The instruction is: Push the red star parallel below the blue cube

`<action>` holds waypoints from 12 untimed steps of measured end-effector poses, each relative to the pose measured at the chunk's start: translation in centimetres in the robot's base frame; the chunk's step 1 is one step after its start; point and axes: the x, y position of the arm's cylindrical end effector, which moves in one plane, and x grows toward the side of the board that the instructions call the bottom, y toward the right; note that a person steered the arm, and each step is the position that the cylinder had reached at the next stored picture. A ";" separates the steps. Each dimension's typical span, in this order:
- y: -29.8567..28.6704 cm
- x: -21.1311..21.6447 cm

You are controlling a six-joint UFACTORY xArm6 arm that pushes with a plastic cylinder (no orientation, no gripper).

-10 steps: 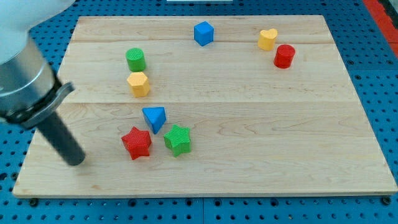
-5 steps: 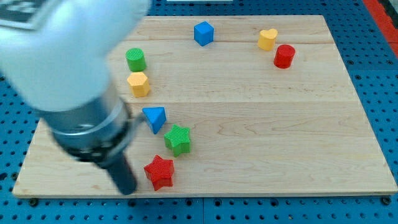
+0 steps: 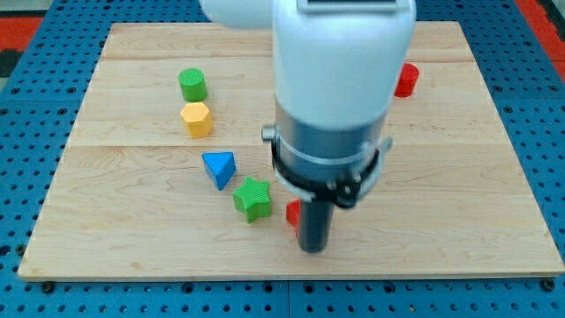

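My tip (image 3: 312,247) rests on the board near the view's bottom centre. The red star (image 3: 292,213) is mostly hidden behind the rod; only a sliver shows at the rod's left side, touching it. The blue cube is hidden behind the arm's body at the view's top. The green star (image 3: 253,198) lies just left of the red star.
A blue triangular block (image 3: 219,168) lies up-left of the green star. A yellow hexagonal block (image 3: 197,118) and a green cylinder (image 3: 192,85) stand at the upper left. A red cylinder (image 3: 406,79) peeks out right of the arm. The wooden board (image 3: 459,194) spans the view.
The arm has swept from the view's left to the bottom centre. The red star has been pushed rightward, past the green star. The arm now covers the blue cube and yellow heart.
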 end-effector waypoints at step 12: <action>0.9 2.5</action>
